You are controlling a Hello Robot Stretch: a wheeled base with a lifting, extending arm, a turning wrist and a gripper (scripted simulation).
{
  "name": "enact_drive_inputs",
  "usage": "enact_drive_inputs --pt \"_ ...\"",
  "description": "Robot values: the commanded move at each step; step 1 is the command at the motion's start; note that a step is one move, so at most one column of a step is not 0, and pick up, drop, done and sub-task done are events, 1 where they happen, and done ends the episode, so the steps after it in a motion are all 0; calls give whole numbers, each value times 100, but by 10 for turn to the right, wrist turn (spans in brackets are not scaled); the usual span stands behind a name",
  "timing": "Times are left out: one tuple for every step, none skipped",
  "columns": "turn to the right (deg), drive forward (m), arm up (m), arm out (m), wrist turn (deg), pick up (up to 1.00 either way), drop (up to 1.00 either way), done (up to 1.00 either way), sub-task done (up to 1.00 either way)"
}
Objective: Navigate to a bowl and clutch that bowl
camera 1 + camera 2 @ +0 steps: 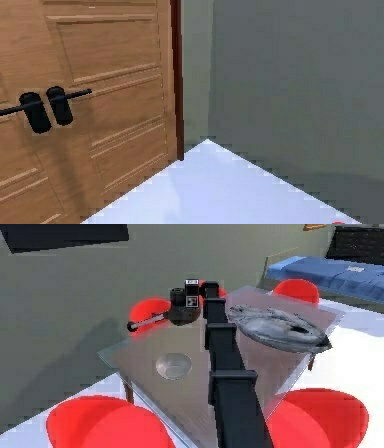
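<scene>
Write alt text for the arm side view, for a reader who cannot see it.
The robot's dark arm reaches over a glass table, its gripper near the far edge, past a small round bowl on the tabletop. A large grey fish lies right of the arm, red chairs ring the table, and a blue bed stands at upper right.

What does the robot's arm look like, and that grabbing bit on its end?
The arm is a dark, nearly black square bar made of boxy sections that get slimmer toward the far end. Near that end sit two small white squares with black marks. Beside them is the gripper, which has a chunky dark body and one thin finger in view.
</scene>
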Motion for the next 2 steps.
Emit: enact_drive_inputs --pt "0 0 0 0 360 0 0 0 0" --pt "0 0 -30 0 0 0 0 0 0"
